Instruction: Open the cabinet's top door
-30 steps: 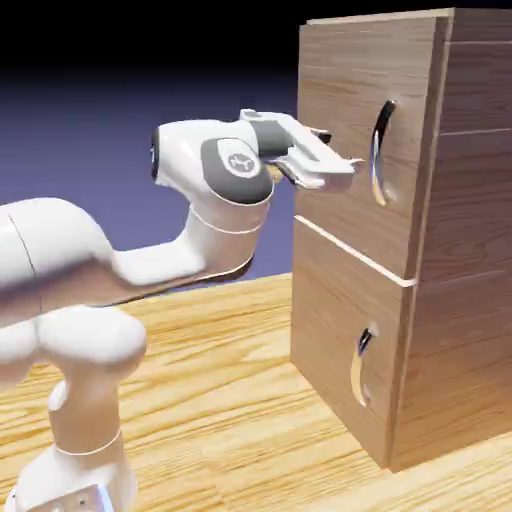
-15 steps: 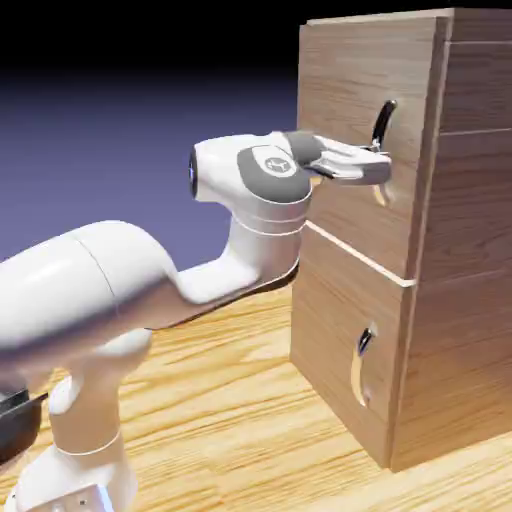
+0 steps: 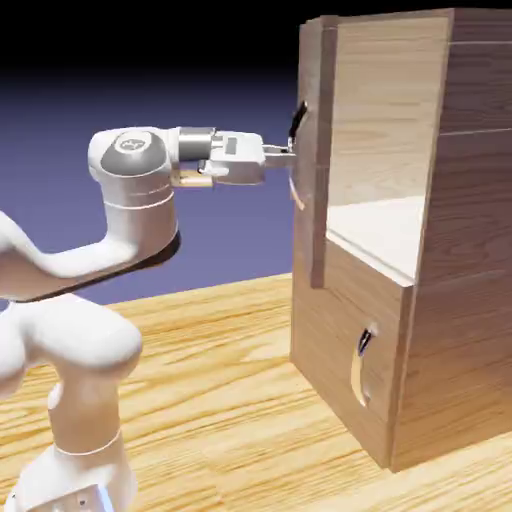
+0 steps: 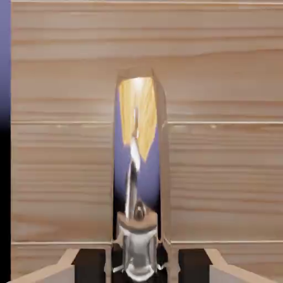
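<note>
Item: my gripper [image 3: 290,156], clenched, its fingertips on either side of the curved handle [image 3: 299,120] at the cabinet's front.
Item: the top door [image 3: 316,150], on the cabinet's upper half, swung partly out towards the exterior view's left; pale shelf [image 3: 385,228] exposed inside the cabinet. The opening looks only partly done.
Hazard: slippage. The handle is slim, smooth and curved; a pull off the door's arc could let it slide from my fingers.
Hazard: strain. The door turns on its hinge; should my wrist not turn with it, I could twist the handle or jam my fingers against the panel.
Hazard: undoing. Backing off before my fingers part could drag the door or nudge it towards closing.
Item: lower door [image 3: 345,330], shut, beneath the opening in the cabinet, with a smaller curved handle [image 3: 360,370].
Surface: table [image 3: 210,400], yellow, wood-grained, glossy, under and in front of the cabinet.
Room: plain backdrop [image 3: 60,130] behind the cabinet, blue-violet, fading to black above.
</note>
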`<action>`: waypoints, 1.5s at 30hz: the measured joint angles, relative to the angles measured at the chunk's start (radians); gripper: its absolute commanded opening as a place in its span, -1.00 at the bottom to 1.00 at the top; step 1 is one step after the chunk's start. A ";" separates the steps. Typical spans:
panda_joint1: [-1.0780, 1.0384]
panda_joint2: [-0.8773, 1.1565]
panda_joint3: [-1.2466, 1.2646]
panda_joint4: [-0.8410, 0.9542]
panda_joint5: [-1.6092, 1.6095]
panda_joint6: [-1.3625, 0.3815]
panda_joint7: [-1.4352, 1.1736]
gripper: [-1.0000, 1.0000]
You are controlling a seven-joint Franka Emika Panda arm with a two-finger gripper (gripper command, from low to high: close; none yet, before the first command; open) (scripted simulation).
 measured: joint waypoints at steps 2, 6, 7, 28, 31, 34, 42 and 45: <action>-0.011 -0.010 0.072 -0.015 0.063 -0.049 0.005 -1.00; -0.023 -0.016 0.217 -0.029 0.188 -0.148 0.018 -1.00; -0.025 -0.014 0.254 -0.029 0.219 -0.173 0.022 -1.00; -0.257 0.307 1.015 0.288 0.835 -0.776 0.158 -1.00; -0.357 0.374 1.123 0.392 0.901 -0.876 0.176 -1.00; -0.466 0.428 1.224 0.498 0.953 -0.968 0.188 -1.00; -0.756 0.504 1.448 0.755 1.043 -1.167 0.189 -1.00; -0.865 0.511 1.520 0.847 1.066 -1.229 0.179 -1.00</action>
